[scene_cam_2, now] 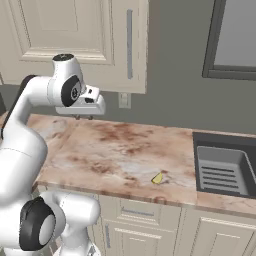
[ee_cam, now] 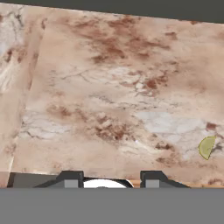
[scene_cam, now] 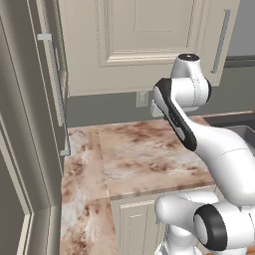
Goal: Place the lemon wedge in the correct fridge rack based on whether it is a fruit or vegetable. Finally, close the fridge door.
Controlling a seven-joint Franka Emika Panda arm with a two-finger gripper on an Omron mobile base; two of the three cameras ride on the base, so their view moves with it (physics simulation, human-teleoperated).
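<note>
- The worktop [scene_cam_2: 115, 150] is polished stone, pale pink-beige with rusty brown veins and grey-white patches, with a straight front edge over cream panelled cupboard fronts [scene_cam_2: 135, 220]
- The lemon wedge [scene_cam_2: 158, 178] is a tiny matte yellow piece, curved on one side and pointed at one end; it lies flat on the worktop close to the front edge, left of the sink [scene_cam_2: 222, 167]
- In the hand view the lemon wedge [ee_cam: 207, 147] sits near the right border, well to the side of the finger tips
- The sink is a dark grey rectangular basin with a ribbed floor, sunk into the worktop's right end
- Cream wall cupboards [scene_cam_2: 75, 35] with raised panels and a slim silver handle hang above a dull grey-green wall
- The pincer [scene_cam_2: 84, 118] hangs above the worktop's back left part, well apart from the wedge
- Its two small dark finger tips [ee_cam: 70, 179] stand a moderate gap apart with only bare stone beyond them; it holds nothing and touches nothing
</note>
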